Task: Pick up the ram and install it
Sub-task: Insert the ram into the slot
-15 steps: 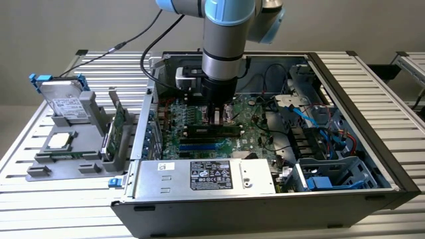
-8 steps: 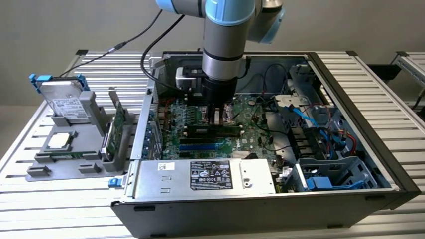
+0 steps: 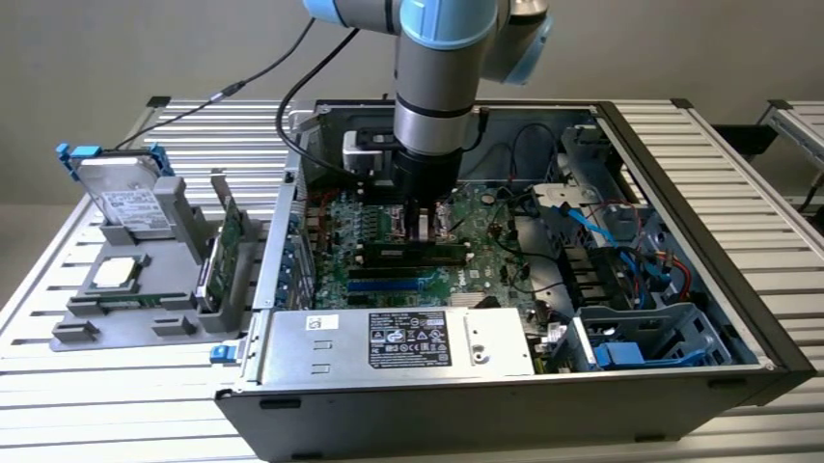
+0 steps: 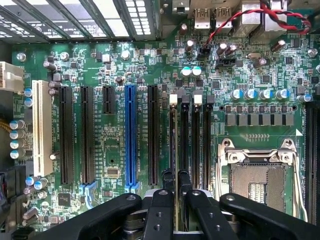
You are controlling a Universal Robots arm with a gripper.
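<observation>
- Gripper (image 4: 176, 179) sits nearest, jaws narrow, apparently pinching the ram (image 3: 412, 253) by its top edge
- At the exterior view's left, you can ignore the hard drive (image 3: 129, 204)
- Centre: the ram stands along the motherboard (image 3: 496, 227) slots; keep it upright and square, press straight down
- Right: cables (image 3: 595, 231) crowd in; you cannot tell whether the ram is fully seated

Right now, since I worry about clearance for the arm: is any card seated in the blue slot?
No, the blue slot lies bare along its visible length, with nothing plugged into it.
</observation>
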